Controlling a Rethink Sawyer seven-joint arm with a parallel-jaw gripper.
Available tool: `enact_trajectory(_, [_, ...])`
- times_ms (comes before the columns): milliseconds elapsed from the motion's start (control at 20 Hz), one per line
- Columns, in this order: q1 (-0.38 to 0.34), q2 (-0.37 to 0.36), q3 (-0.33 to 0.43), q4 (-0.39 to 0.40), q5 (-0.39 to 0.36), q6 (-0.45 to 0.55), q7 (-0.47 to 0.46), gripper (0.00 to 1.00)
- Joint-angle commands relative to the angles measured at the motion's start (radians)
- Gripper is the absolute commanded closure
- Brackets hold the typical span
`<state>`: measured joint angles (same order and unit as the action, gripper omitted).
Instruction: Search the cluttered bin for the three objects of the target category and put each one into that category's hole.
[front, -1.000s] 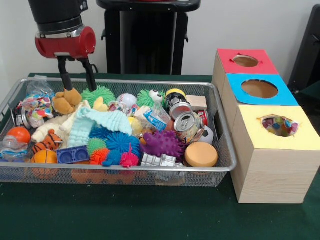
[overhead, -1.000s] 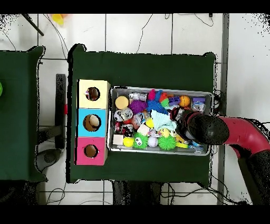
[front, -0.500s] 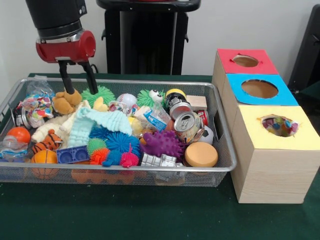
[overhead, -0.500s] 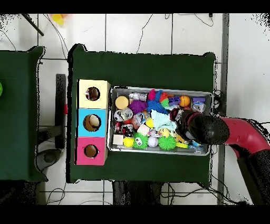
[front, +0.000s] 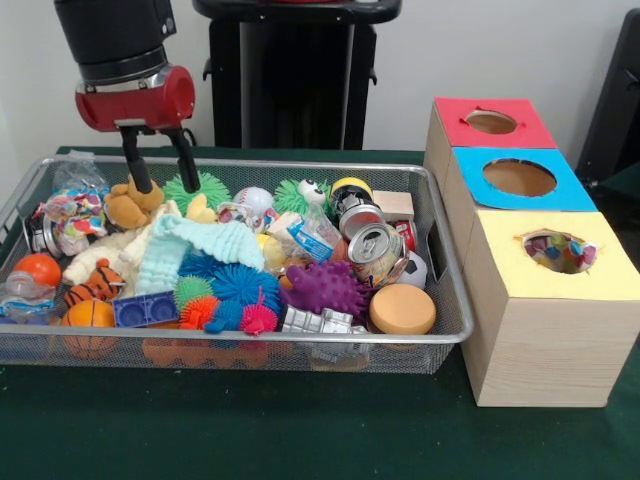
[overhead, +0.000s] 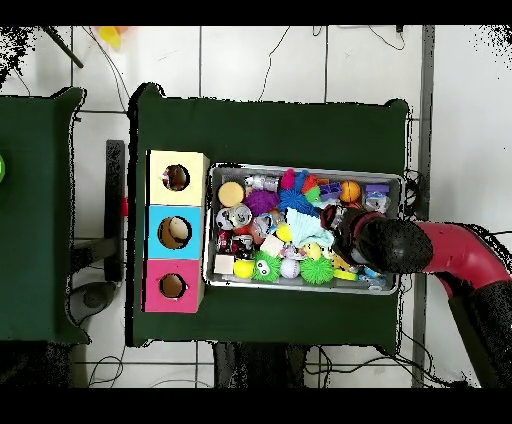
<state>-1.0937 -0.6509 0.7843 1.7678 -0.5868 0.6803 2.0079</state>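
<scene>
Green-clothed table: dotted fabric bundle (front: 72, 215) left of (below) spread pincer (front: 163, 187)

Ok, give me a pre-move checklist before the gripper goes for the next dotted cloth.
1. Gripper open, fingers apart and empty: ok.
2. Gripper clear of the clutter, hanging above the brown teddy: ok.
3. Dotted cloth visible at the bin's end, beside the teddy: ok.
4. Cloth free to lift: cannot tell; it looks wrapped in clear plastic.
5. Yellow hole reachable, dotted fabric already showing inside: ok.
6. Room left in that hole: cannot tell.
</scene>
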Motion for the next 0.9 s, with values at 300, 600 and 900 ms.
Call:
enact_trajectory(300, [-0.054, -0.010, 0.053, -0.058, -0.090, 0.104, -0.413, 0.00])
enact_trajectory(600, [-0.061, -0.014, 0.068, -0.089, -0.095, 0.149, -0.496, 0.00])
enact_trajectory(900, [-0.080, -0.034, 0.066, -0.097, -0.087, 0.182, -0.553, 0.00])
